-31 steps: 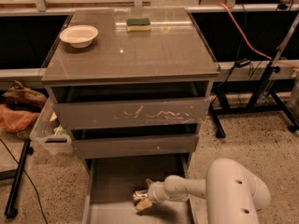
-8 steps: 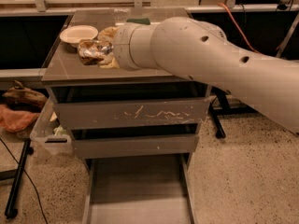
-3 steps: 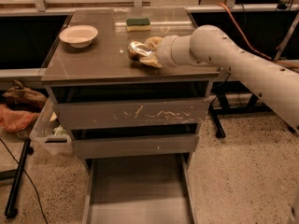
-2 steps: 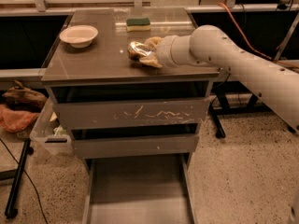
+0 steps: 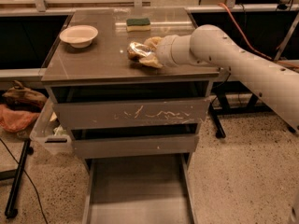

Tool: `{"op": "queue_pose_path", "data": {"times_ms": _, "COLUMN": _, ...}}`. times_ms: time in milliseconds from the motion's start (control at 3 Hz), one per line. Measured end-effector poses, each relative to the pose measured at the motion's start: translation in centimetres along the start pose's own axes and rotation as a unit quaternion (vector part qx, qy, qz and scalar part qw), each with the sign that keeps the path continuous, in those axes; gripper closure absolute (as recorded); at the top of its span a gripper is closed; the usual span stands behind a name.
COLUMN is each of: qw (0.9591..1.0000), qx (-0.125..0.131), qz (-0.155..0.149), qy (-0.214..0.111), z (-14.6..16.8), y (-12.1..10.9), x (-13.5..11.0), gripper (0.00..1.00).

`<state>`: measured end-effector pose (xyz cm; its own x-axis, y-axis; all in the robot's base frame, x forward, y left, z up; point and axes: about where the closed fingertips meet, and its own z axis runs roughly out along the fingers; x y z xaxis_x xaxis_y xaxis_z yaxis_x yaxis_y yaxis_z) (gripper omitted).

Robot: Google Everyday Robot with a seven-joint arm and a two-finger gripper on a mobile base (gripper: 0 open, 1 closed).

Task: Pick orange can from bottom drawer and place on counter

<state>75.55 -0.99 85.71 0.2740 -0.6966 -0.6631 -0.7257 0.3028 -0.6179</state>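
The orange can, shiny and crinkled, is at the counter's surface near the middle of its right half. My gripper reaches in from the right and is opening around the can, with one pale finger behind it and one in front. I cannot tell whether the can's weight rests on the counter. The bottom drawer is pulled out below, and its flat grey floor is bare.
A white bowl sits at the counter's left rear and a green-and-yellow sponge at the back middle. The scratched-front drawer and the middle drawer are shut. A clear bin and black stand legs are to the left.
Ten seconds ago my gripper held the can down in the bottom drawer; it then carried it up over the counter. Over the last second nothing has visibly moved.
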Motion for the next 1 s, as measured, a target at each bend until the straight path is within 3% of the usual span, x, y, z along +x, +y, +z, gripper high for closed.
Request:
{"op": "queue_pose_path", "data": {"times_ms": 333, "qw": 1.0000, "qx": 0.000, "qz": 0.000, "qy": 0.000, "z": 0.00, "y": 0.00, "x": 0.00, "gripper": 0.11}}
{"op": "queue_pose_path", "data": {"times_ms": 667, "qw": 1.0000, "qx": 0.000, "qz": 0.000, "qy": 0.000, "z": 0.01, "y": 0.01, "x": 0.00, "gripper": 0.00}}
{"op": "queue_pose_path", "data": {"times_ms": 1000, "qw": 1.0000, "qx": 0.000, "qz": 0.000, "qy": 0.000, "z": 0.01, "y": 0.01, "x": 0.00, "gripper": 0.00}}
